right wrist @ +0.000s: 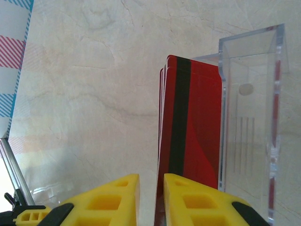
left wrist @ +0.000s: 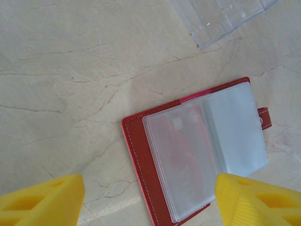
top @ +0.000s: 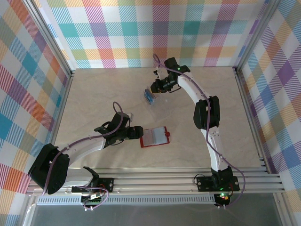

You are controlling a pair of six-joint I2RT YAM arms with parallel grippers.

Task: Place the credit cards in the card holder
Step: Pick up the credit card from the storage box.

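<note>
The red card holder (left wrist: 137,155) lies open on the table, its clear sleeves up, and a red card (left wrist: 184,155) shows faintly inside one sleeve. My left gripper (left wrist: 149,195) hovers open just above it, a finger on each side; from above it sits at the holder's (top: 154,137) left edge (top: 138,133). A stack of red credit cards (right wrist: 193,127) with a black stripe stands on edge in a clear plastic case (right wrist: 249,122). My right gripper (right wrist: 150,197) straddles the stack's left edge, jaws narrow, with a slit still showing beside the left finger.
The clear case (top: 149,97) stands mid-table toward the back, a blue face showing from above. Its corner shows in the left wrist view (left wrist: 221,19). Plaid walls and metal frame rails (top: 244,94) bound the table on the left, the back and the right.
</note>
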